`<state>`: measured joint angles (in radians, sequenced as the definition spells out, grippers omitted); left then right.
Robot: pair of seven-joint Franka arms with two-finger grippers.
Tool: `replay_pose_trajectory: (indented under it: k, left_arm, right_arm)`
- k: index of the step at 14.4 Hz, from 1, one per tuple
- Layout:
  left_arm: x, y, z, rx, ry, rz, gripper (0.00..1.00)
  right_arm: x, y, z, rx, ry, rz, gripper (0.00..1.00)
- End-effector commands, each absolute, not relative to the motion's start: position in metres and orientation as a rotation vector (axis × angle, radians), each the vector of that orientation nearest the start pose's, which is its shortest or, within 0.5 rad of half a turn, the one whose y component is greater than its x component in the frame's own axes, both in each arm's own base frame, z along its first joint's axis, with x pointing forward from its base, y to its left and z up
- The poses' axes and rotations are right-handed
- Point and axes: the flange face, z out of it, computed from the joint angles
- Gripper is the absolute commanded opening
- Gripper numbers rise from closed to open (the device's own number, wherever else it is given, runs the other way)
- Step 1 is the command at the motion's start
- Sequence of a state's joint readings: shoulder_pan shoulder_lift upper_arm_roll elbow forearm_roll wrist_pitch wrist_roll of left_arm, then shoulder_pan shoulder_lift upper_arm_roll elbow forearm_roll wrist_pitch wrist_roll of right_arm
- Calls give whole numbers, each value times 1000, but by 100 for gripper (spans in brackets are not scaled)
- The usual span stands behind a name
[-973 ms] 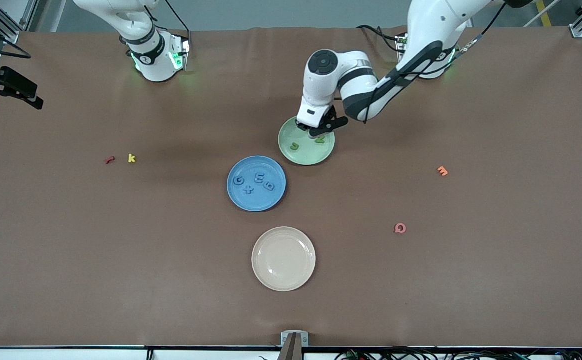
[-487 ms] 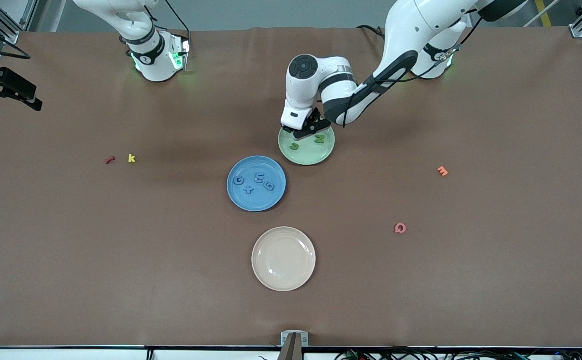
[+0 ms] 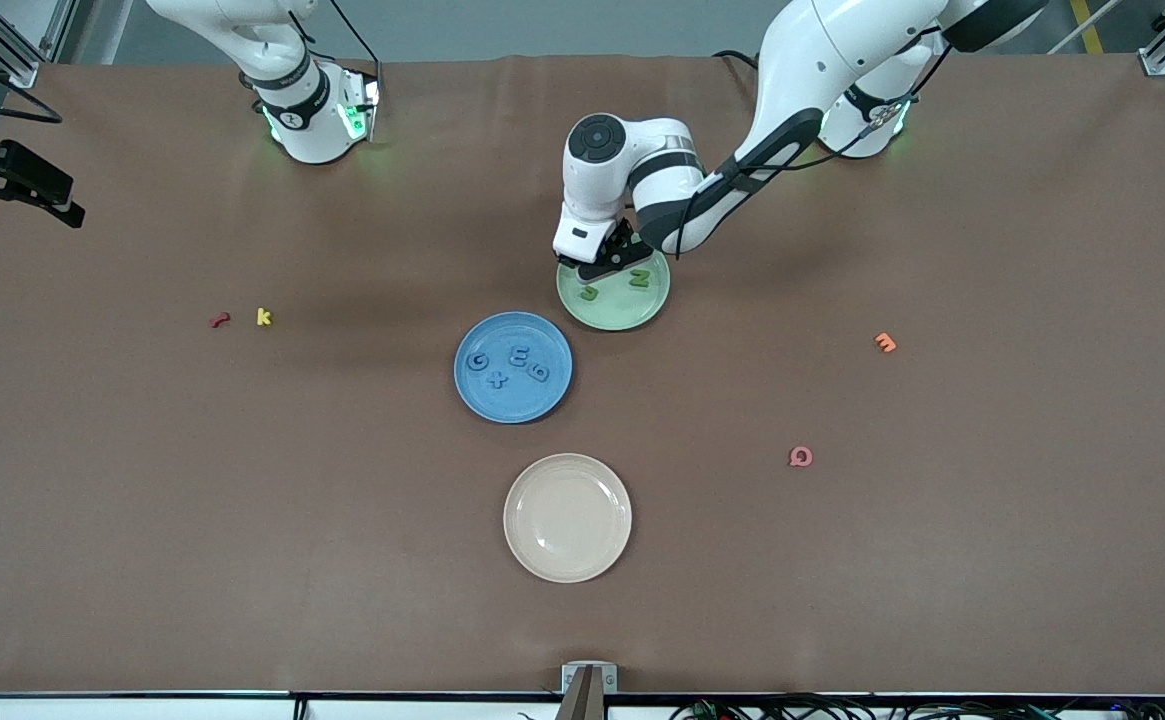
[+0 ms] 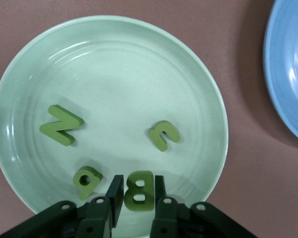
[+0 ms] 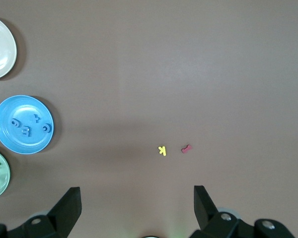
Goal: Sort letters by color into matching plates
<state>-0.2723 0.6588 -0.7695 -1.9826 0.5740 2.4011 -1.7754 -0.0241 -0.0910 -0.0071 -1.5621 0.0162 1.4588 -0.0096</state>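
Observation:
My left gripper [image 3: 610,262] hangs low over the pale green plate [image 3: 614,312], at the rim nearest the robots' bases. It is shut on a green letter B [image 4: 139,193], held just above the plate [image 4: 114,29]. Three more green letters lie in that plate: an N [image 4: 61,125], a J [image 4: 165,135] and a 9 [image 4: 86,179]. The blue plate [image 3: 472,395] holds several blue letters, among them an E [image 3: 519,355]. My right gripper [image 5: 136,196] stands open and empty, high over the table at the right arm's end, where that arm waits.
A cream plate [image 3: 567,518] sits nearer the front camera than the blue one. A yellow k [image 3: 263,317] and a red letter [image 3: 220,320] lie toward the right arm's end. An orange letter [image 3: 885,342] and a pink Q [image 3: 800,457] lie toward the left arm's end.
The left gripper has shifted a little toward the right arm's end over the green plate. The right arm has not moved.

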Motion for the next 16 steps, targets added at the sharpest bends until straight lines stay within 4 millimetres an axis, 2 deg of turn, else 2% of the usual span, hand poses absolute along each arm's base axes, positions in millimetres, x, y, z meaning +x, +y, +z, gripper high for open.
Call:
replay_pose_trajectory:
  k: [1, 5, 7, 10, 14, 16]
  left_arm:
    - [325, -517, 215, -3089, -662, 84, 96]
    - [346, -507, 230, -3092, -719, 54, 97]
    - [370, -491, 248, -3092, -780, 5, 97]
    - [399, -462, 276, -3053, -776, -29, 96]
    - [451, -393, 335, -3046, -566, 24, 95]
    - [474, -355, 363, -3062, -542, 42, 95]
  right_arm:
    - [506, -16, 669, -3127, 15, 4, 100]
    - [506, -16, 668, -3127, -5, 6, 100]
    - [506, -16, 669, -3127, -5, 4, 100]
    - [506, -16, 669, -3127, -5, 4, 100]
    - [506, -17, 668, -3127, -2, 14, 100]
    - [505, -17, 668, -3127, -2, 16, 100]
